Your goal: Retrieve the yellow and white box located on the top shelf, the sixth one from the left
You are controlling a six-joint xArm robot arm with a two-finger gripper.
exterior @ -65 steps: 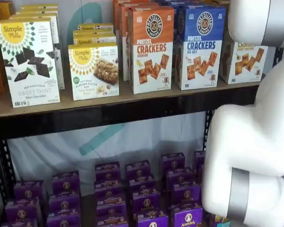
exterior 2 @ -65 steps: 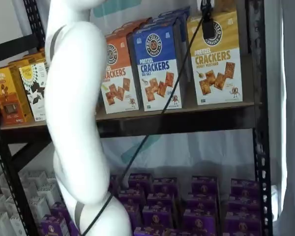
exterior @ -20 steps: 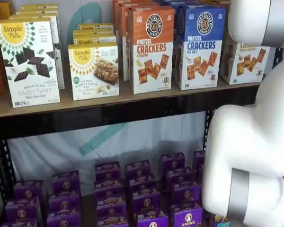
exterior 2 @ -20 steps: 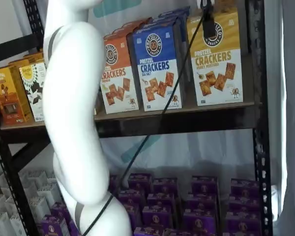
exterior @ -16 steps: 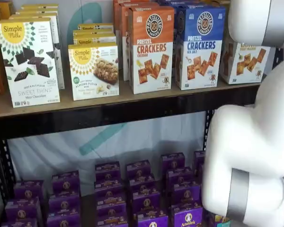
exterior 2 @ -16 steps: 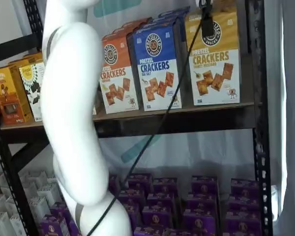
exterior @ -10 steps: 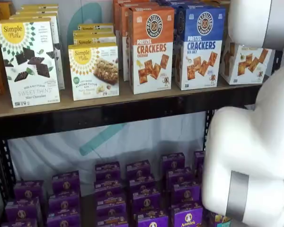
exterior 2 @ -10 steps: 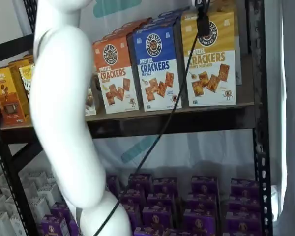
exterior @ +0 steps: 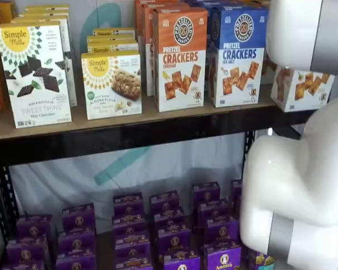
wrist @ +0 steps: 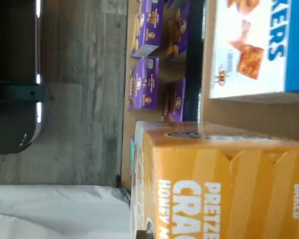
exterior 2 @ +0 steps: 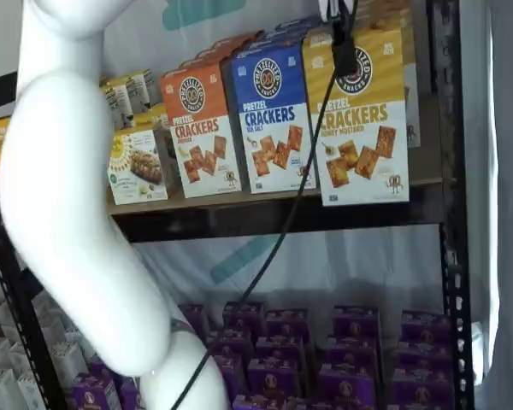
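while the yellow and white box point(exterior 2: 359, 120) overhangs the top shelf point(exterior 2: 274, 209) — claw grip unclear.

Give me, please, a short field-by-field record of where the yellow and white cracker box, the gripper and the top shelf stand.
target: the yellow and white box, tall cardboard, upright
position: in front of the top shelf, its lower edge overlapping the dark metal rail; appears clear of the wooden board
gripper: the gripper shows one black finger on the box's front near its top; apparently shut on it
neighbours: blue cracker box and orange cracker box, standing on the shelf
below: small purple boxes
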